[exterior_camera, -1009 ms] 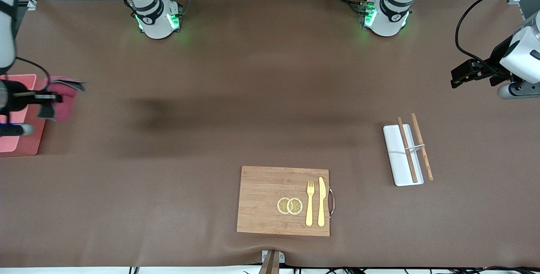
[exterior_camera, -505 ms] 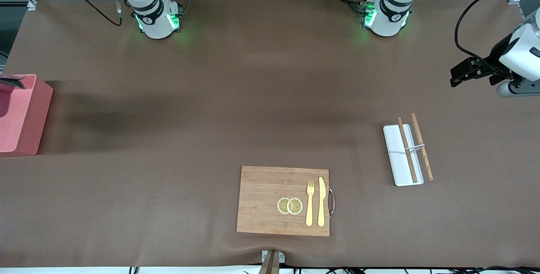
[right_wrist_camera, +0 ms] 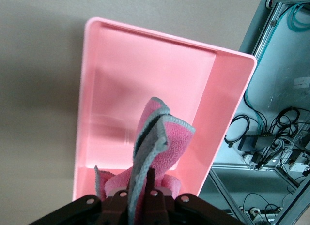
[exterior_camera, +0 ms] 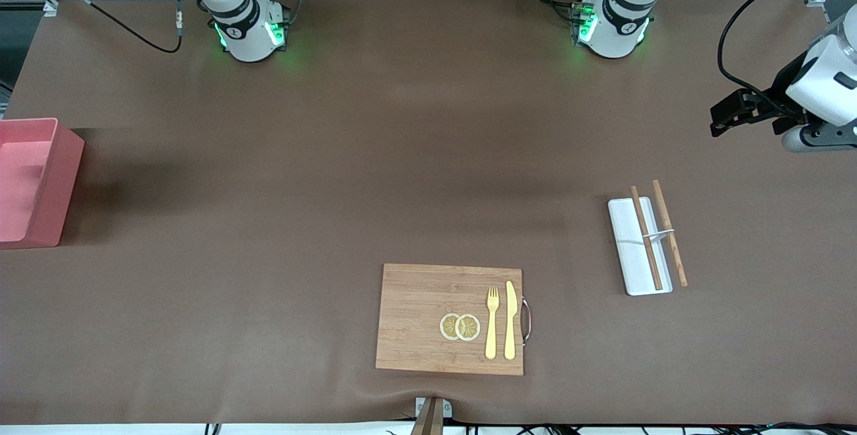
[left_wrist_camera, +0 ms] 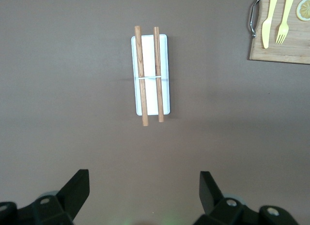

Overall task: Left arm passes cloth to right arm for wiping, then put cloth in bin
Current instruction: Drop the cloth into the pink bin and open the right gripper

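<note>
The cloth (right_wrist_camera: 157,138), magenta with a grey side, hangs bunched between the fingers of my right gripper (right_wrist_camera: 140,186), which is shut on it. It is held over the open pink bin (right_wrist_camera: 145,65). The front view shows the bin (exterior_camera: 63,181) at the right arm's end of the table, but neither the right gripper nor the cloth. My left gripper (exterior_camera: 726,114) is open and empty, held over bare table at the left arm's end. In the left wrist view its own jaws (left_wrist_camera: 144,179) stand wide apart.
A white tray (exterior_camera: 629,247) with two wooden chopsticks (exterior_camera: 646,237) lies near the left gripper. A wooden board (exterior_camera: 415,314) with a yellow fork, a knife and lemon slices lies near the front edge.
My right gripper with the cloth has moved out of the front view past the bin's end of the table. The left gripper has drifted slightly.
</note>
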